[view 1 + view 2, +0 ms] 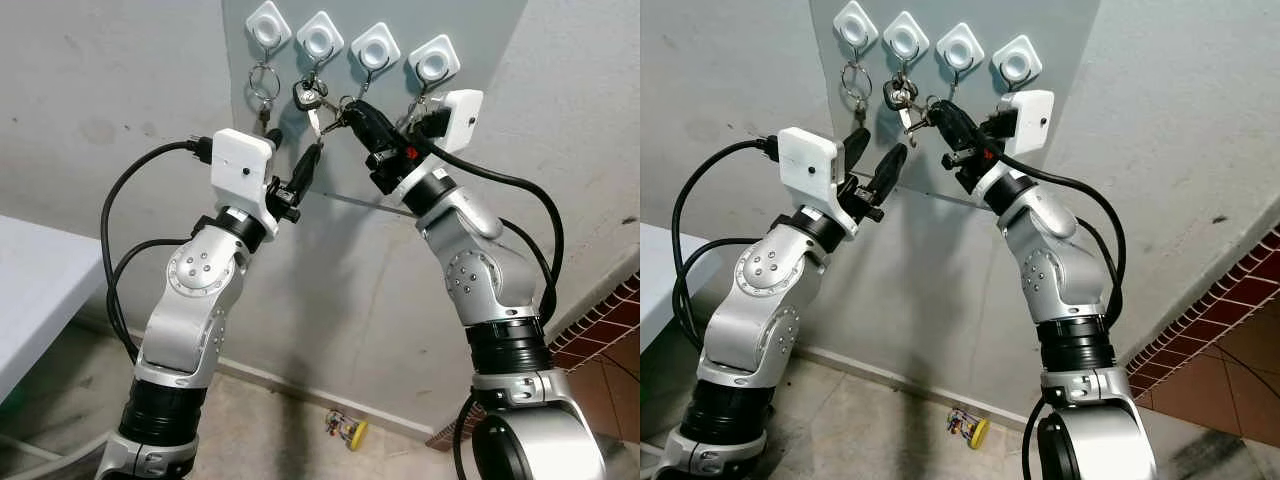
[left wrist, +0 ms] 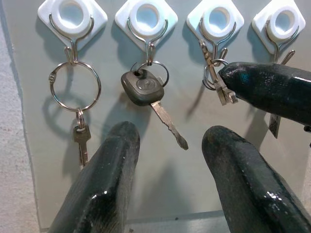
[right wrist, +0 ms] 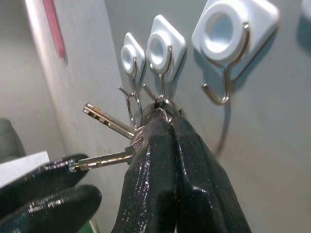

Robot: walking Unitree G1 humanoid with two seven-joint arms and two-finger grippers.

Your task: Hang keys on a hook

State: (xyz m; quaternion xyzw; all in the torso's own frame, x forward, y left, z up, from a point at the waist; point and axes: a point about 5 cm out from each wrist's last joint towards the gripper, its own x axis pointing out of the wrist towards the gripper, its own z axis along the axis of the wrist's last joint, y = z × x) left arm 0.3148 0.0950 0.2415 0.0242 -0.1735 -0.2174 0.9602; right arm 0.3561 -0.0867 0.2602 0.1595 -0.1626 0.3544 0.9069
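A grey panel [image 1: 480, 25] carries a row of white hooks. A large ring with a small key [image 2: 80, 138] hangs on the leftmost hook [image 2: 72, 17], and a black-headed key [image 2: 143, 87] hangs on the second hook [image 2: 146, 19]. My right gripper [image 3: 163, 119] is shut on a key ring [image 2: 214, 73] with several silver keys, and the ring is off the wire of the third hook [image 2: 217, 19]. Just below the black-headed key, my left gripper [image 2: 170, 133] is open and holds nothing. The fourth hook [image 3: 228, 34] is nearest my right wrist.
A white table [image 1: 40, 280] stands at the left. A small yellow object [image 1: 347, 430] lies on the floor by the wall base. Red brick tiling [image 1: 610, 320] is at the right. Both arms are raised close to the wall.
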